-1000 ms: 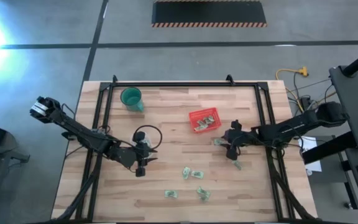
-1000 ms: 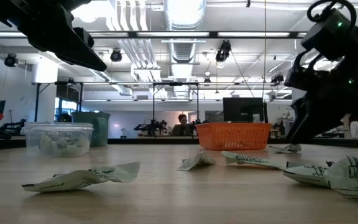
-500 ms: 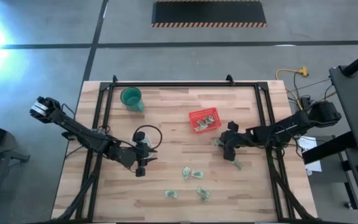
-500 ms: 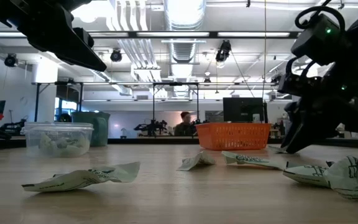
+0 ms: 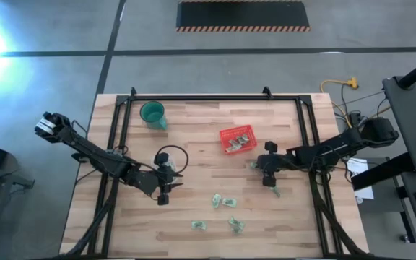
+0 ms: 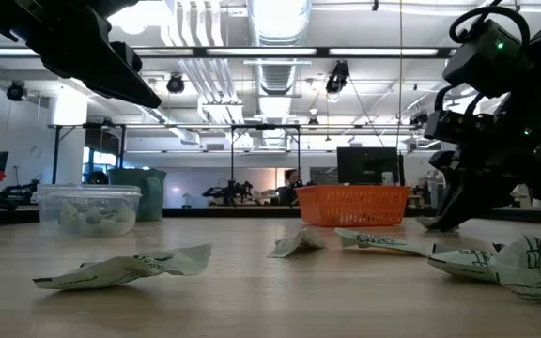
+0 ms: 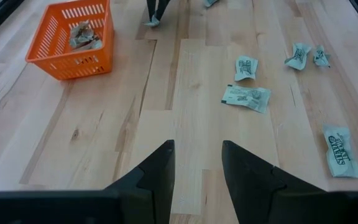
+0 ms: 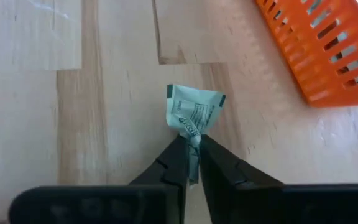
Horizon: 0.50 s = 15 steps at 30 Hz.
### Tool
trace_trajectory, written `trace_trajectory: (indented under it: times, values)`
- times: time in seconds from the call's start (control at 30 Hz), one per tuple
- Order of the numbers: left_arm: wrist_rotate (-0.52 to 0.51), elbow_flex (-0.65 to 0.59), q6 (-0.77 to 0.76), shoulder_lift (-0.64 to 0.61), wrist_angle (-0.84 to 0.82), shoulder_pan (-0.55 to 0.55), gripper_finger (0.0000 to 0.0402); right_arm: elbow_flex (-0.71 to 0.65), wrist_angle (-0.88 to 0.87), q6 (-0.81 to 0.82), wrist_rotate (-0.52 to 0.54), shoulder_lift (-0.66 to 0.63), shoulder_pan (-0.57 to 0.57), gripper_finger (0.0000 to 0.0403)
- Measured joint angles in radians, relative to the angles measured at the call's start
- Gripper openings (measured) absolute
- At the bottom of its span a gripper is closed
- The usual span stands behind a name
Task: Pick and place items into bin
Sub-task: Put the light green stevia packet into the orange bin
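Wooden counter (image 5: 193, 133), red basket (image 5: 237, 139) right of centre with packets already inside. Right gripper (image 8: 191, 163) low on the counter just beside the basket, fingers pinched on a pale green packet (image 8: 193, 113). Left gripper (image 7: 196, 169) over mid-counter, fingers apart, holding nothing. Loose packets (image 5: 227, 203) scattered toward the near edge. Green cup (image 5: 152, 114) at far left.

The table (image 5: 193, 130) is pale wood in striped planks, framed by black rails (image 5: 125, 123). The basket (image 5: 237, 139) is bright red from above and orange in the wrist views. The packets (image 7: 246, 98) are pale green and white with dark print, as is the one (image 8: 193, 112) between the right gripper's black fingers (image 8: 173, 165). The cup (image 5: 152, 113) is teal. Both arms are dark. On the grey floor lies a black mat (image 5: 243, 14) with an orange-striped edge, and a yellow cable (image 5: 338, 85).
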Motion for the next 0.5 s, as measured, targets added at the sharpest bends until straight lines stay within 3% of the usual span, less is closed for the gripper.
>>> trace_trajectory:
  times: [0.5]
  values:
    - [0.0,0.0,0.02,0.0,0.001,0.001,0.0116,-0.003,-0.017,-0.074,0.008,-0.196,0.0,0.0013]
